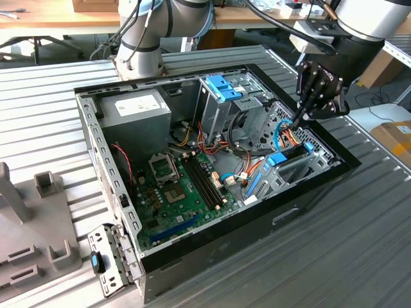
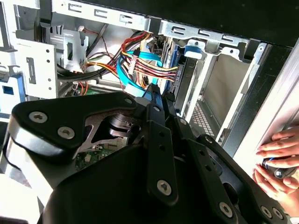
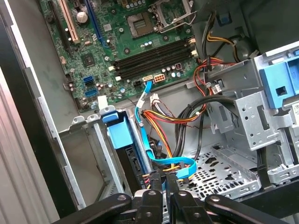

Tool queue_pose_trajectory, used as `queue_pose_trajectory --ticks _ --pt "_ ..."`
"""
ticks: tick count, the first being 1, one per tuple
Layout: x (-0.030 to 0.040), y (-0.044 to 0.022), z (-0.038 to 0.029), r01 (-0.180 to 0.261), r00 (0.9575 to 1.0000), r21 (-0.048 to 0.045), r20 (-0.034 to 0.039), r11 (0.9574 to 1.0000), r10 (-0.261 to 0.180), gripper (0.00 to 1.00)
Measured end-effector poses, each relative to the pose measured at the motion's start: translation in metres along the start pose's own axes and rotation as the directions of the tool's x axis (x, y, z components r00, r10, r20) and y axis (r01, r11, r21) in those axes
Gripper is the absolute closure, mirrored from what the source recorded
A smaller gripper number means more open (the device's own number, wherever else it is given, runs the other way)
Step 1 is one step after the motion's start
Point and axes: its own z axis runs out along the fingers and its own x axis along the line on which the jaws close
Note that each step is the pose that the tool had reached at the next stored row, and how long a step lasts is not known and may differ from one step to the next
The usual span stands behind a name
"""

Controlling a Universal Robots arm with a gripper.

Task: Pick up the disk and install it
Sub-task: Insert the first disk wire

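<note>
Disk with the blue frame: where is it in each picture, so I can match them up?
Exterior view: the disk stands on edge in the metal bay at the exterior view's right.
First wrist view: the disk sits in the bay beside the green board.
Second wrist view: the disk is the dark edge where the coloured wires plug in.
Shared landmark: the light-blue flat cable beside it.

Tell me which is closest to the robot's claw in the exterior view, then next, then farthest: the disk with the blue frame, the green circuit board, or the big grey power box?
From the gripper:
1. The disk, standing in its bay just below the gripper, at the case's edge on the exterior view's right.
2. The green circuit board, on the case floor, mid-case.
3. The grey power box, in the far corner on the exterior view's left.
</note>
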Motion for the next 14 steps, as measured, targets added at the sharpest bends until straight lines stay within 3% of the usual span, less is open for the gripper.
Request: queue_pose_trajectory --ticks 2,4,8,9,10,11,14 --pt "0.0000 0.0001 0.0001 0.037 0.9993 -0.0013 0.0018 0.9993 -0.037 0.84" --pt "0.0000 0.0000 0.0001 0.091 0.9958 -0.0029 0.0034 0.9958 -0.091 0.84" --pt "0.0012 -0.0004 0.0001 0.102 0.9947 -0.0041 0.0083 0.9947 -0.102 0.84" --pt "0.0030 -0.0009 0.0002 0.103 0.9946 -0.0052 0.0138 0.9947 -0.103 0.84" --pt "0.0046 -0.0013 0.0002 0.104 0.9943 -0.0072 0.0245 0.9946 -0.104 0.84" --pt "0.0067 -0.0016 0.0002 0.105 0.9936 -0.0106 0.0439 0.9945 -0.104 0.84" --pt "0.0122 -0.0023 0.0001 0.105 0.9921 -0.0153 0.0716 0.9944 -0.103 0.84"
